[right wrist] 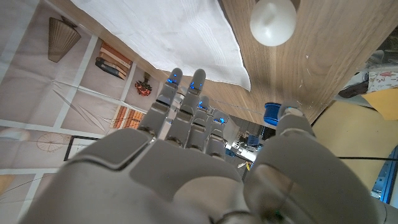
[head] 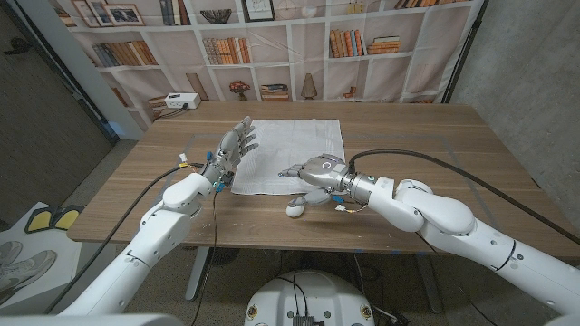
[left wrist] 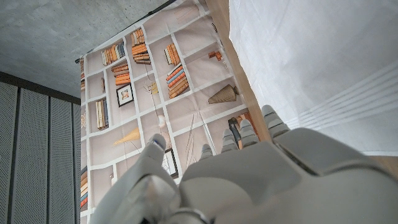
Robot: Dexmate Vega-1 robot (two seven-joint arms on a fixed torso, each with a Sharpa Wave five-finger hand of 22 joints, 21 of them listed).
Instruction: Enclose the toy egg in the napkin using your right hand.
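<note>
Evidently the toy egg point(head: 295, 209) is not yet picked up; it lies on the bench point(head: 426, 136) at lower centre, just off the napkin point(head: 292, 149). The right robot hand point(head: 313, 173) hovers over it, fingers apart and empty, so a descent and grasp are called for next.

Even, fairly dim indoor light, soft shadows under arms on the table point(head: 435, 136), head view bowed at edges, white napkin point(right wrist: 168, 31) bright, near hands slightly soft

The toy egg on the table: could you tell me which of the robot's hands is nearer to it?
Right. The right hand hovers just above the toy egg; the left hand is raised farther off at the napkin's far side.
</note>
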